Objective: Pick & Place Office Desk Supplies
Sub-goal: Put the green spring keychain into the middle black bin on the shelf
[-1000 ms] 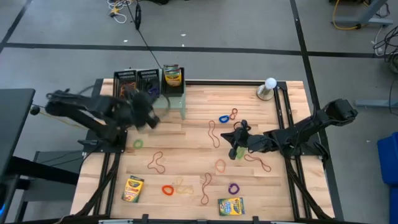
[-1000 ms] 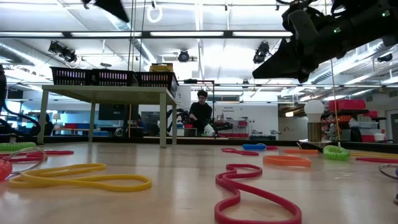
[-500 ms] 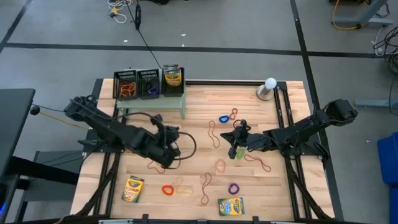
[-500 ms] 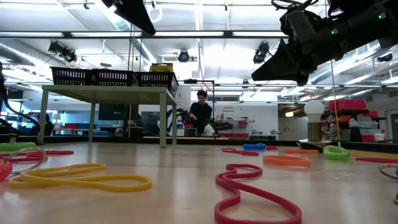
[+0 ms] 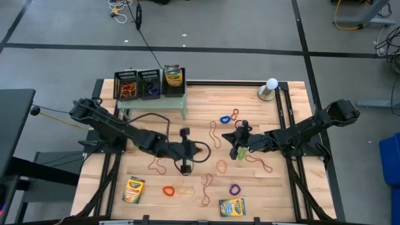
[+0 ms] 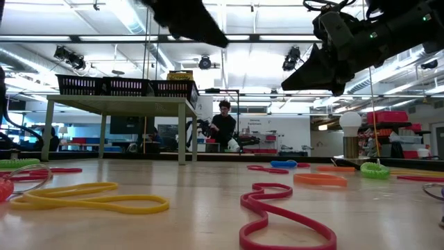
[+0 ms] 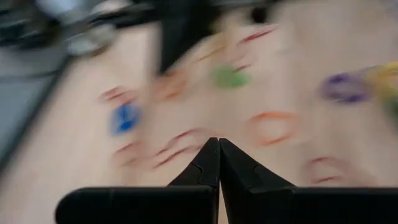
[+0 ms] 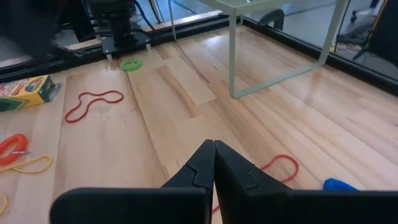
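Thin rubber bands in red, orange, purple, blue and green (image 5: 240, 153) lie scattered flat on the wooden table (image 5: 281, 187). One crayon box (image 5: 134, 190) lies near the front left and another (image 5: 232, 207) at the front right. Three black mesh trays (image 5: 127, 84), the right one holding a third crayon box (image 5: 173, 77), stand on the pale green stand (image 5: 153, 105) at the far left. My left gripper (image 5: 205, 150) hangs shut over the table's middle, holding nothing (image 7: 219, 142). My right gripper (image 5: 225, 134) is shut and empty, above the table right of centre (image 8: 214, 145).
A white globe on a grey base (image 5: 270, 87) stands at the far right corner. In the right wrist view a red band (image 8: 280, 168) and a blue one (image 8: 336, 185) lie just ahead of the fingers. A person (image 6: 223, 125) sits far behind the table.
My left gripper has swung away from the stand at the far left toward the table's middle, going right, nearer and down, and its wrist has turned; it has stayed shut.
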Available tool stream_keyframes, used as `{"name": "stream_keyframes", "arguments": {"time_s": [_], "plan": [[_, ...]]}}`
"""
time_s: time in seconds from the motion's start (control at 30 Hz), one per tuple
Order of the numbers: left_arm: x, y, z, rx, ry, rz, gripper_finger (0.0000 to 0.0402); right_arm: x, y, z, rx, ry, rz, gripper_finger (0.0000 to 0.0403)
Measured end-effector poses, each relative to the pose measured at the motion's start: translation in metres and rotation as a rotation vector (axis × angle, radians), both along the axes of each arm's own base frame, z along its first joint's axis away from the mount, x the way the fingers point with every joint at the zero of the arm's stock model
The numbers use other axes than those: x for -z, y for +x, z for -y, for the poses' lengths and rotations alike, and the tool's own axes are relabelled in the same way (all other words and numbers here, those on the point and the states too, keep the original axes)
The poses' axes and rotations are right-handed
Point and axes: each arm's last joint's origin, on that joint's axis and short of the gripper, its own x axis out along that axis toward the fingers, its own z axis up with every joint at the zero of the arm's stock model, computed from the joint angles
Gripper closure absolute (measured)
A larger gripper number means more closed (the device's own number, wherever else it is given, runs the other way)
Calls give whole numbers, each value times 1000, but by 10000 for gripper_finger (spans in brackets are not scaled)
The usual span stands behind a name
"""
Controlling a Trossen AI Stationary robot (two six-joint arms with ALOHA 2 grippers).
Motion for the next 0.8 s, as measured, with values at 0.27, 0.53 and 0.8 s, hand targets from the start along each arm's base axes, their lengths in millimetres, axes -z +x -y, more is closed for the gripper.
{"name": "stream_keyframes", "arguments": {"time_s": [0.27,0.53,0.8], "plan": [[52,-19,-16,219,-191,342,395,6,-5,2,84,31,-165,391],[80,-40,-25,136,-273,318,393,6,-20,10,356,107,-349,361],[90,-37,-27,122,-227,324,393,11,-45,34,690,319,-537,287]]}}
